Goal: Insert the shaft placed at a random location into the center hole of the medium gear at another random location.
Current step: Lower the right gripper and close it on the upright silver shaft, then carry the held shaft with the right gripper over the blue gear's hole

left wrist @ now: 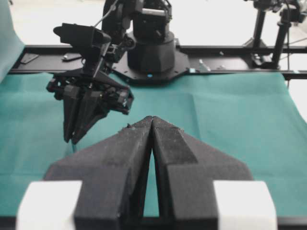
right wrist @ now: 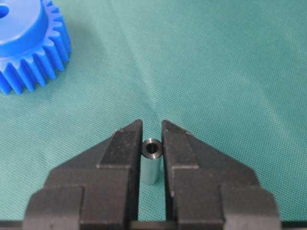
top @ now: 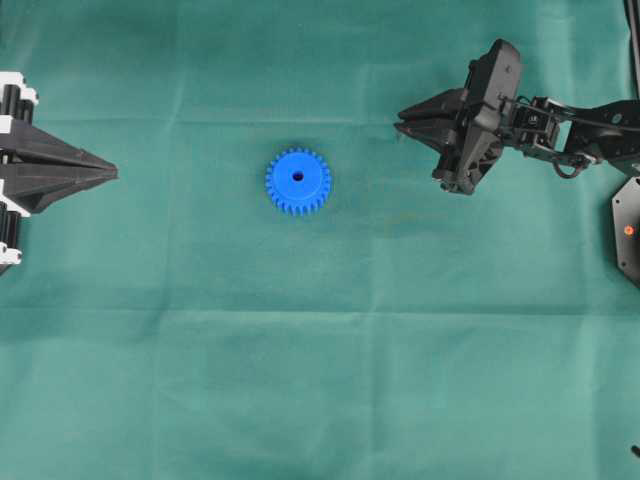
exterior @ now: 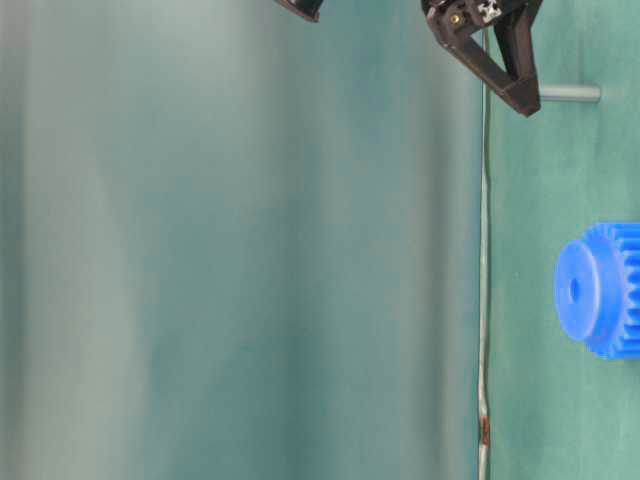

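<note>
The shaft (right wrist: 151,160), a short grey pin, sits right between the fingers (right wrist: 116,155) of the right gripper (right wrist: 152,132), jaws narrow and close on either side of it, though whether they actually pinch it I cannot tell. Further out, ahead and to the left of that claw, the medium gear (top: 298,181) lies flat on the green cloth (top: 320,380), center hole (top: 297,176) facing up. Far across the table, the left gripper (top: 112,174) rests with jaws pressed together, holding nothing.

1. Left gripper (top: 112,173): matte black wedge-shaped fingers with white blocks at their base.
2. Right gripper (top: 400,122): black tapered fingers, black bracketed wrist, thin black cables.
3. Arm base (left wrist: 152,52): black, rounded.
</note>
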You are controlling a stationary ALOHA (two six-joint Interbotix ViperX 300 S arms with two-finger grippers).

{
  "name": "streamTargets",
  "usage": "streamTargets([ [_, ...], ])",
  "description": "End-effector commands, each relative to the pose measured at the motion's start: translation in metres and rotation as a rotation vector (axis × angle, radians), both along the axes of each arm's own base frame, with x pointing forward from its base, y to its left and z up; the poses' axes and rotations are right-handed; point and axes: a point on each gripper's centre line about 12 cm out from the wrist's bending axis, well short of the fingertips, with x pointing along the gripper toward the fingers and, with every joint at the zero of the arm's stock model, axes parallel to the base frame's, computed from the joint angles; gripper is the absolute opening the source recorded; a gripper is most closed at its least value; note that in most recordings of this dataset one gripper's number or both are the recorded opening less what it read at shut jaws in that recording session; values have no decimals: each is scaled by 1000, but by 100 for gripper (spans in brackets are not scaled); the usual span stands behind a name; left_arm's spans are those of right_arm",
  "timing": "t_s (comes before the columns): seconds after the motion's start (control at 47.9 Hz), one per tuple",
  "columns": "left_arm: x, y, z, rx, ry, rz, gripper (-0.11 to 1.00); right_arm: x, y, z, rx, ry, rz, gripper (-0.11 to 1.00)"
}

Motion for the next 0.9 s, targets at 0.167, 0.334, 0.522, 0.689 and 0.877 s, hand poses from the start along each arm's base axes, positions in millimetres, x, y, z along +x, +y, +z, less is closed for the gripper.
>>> streamTargets([
  [0.167, 3, 0, 10, 0, -23, 1, 0, 3, -3, 11, -27, -33, 1, 12],
  [0.334, 3, 0, 10, 0, -23, 1, 0, 4, -3, 34, -35, -59, -1, 12],
  [0.522, 3, 0, 10, 0, -23, 1, 0, 3, -2, 65, -34, -66, 1, 12],
  [0.689, 3, 0, 10, 1, -25, 1, 0, 1, 0, 86, -39, -71, 11, 12],
  [0.877, 3, 0, 10, 1, -23, 1, 0, -1, 2, 88, -32, -57, 12, 12],
])
